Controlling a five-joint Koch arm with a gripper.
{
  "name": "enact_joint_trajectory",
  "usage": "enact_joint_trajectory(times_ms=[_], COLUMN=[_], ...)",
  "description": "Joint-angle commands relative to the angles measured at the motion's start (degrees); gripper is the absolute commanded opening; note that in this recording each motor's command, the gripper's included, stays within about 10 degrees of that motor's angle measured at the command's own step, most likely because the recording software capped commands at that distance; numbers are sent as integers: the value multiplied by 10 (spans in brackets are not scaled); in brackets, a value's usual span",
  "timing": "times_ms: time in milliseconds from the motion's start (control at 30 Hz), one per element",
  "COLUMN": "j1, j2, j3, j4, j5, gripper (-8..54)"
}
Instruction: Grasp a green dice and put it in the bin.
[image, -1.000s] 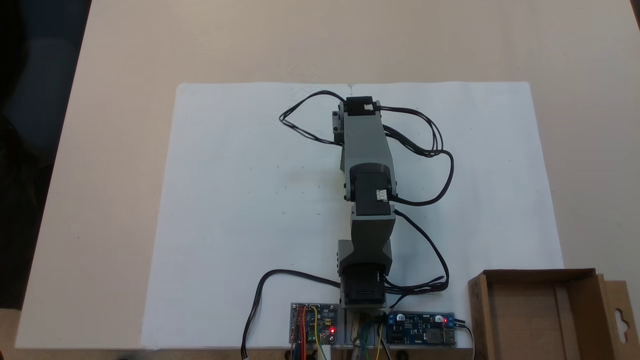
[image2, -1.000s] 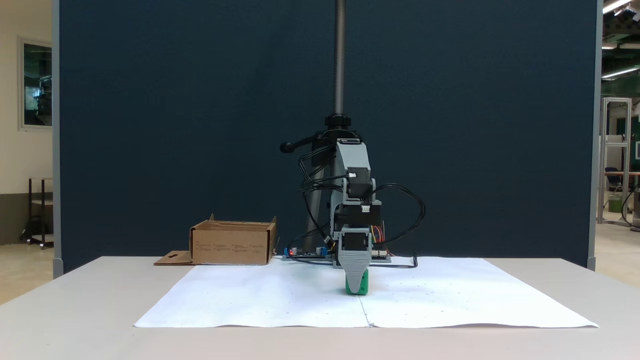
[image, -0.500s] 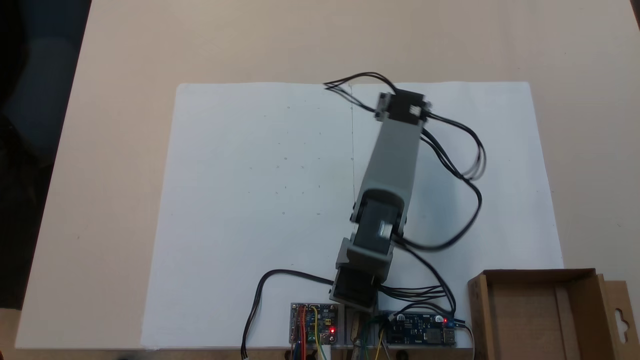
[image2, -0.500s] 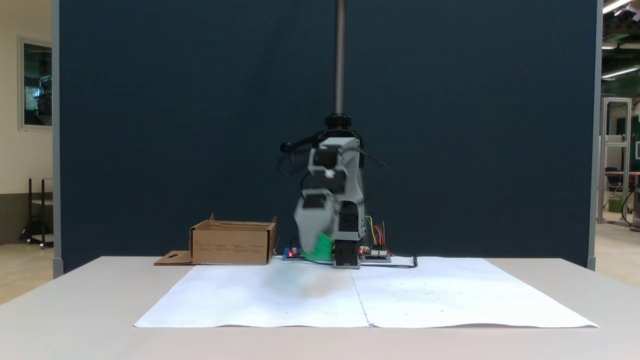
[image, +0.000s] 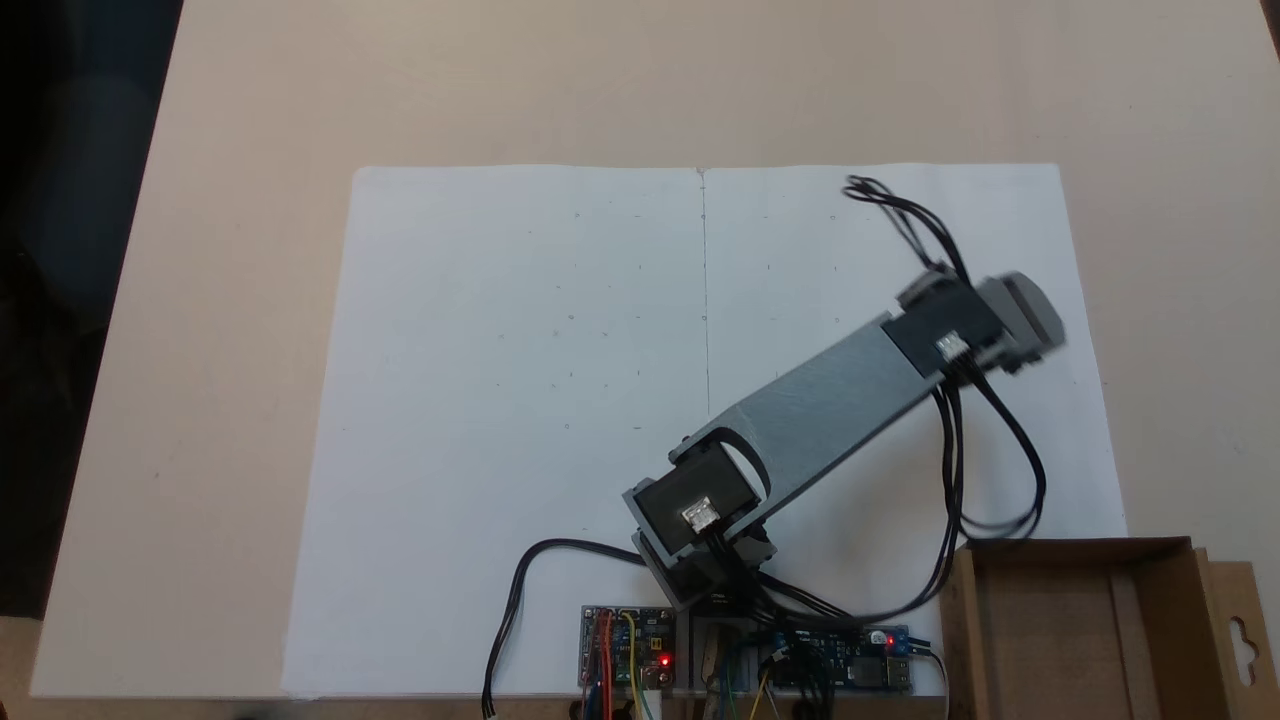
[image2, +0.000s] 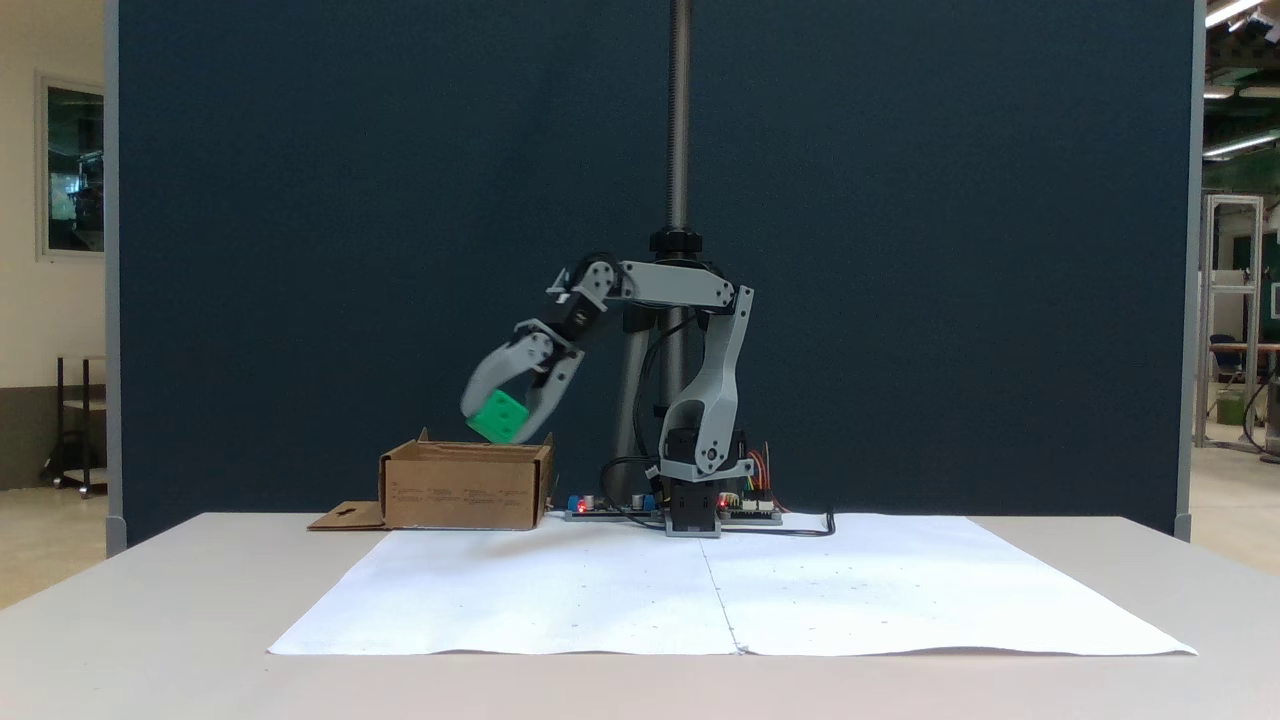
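1. One small bright green cube (image2: 498, 416) clamped between grey gripper (image2: 500, 428) jaws, swung off the white paper sheet (image: 520, 400).
2. Now hanging just above shallow brown cardboard box (image2: 465, 485); release probably next.

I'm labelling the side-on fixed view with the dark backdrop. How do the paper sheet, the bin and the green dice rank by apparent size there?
1. Paper sheet, the largest by far.
2. Bin.
3. Green dice, the smallest, held in the gripper above the bin.
The gaps are wide enough that nearness to the camera does not change the order.
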Motion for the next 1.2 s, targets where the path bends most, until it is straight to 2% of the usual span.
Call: enact_joint_trajectory(times_ms=[0, 333, 733, 900, 1167], j1=[73, 345, 430, 443, 464], j2=[19, 35, 0, -69, -122], j3=[-64, -108, -108, -108, -109], j4=[-40, -23, 14, 50, 46], j5=[-25, -51, -110, -163, -207], gripper=[130, 130, 130, 130, 130])
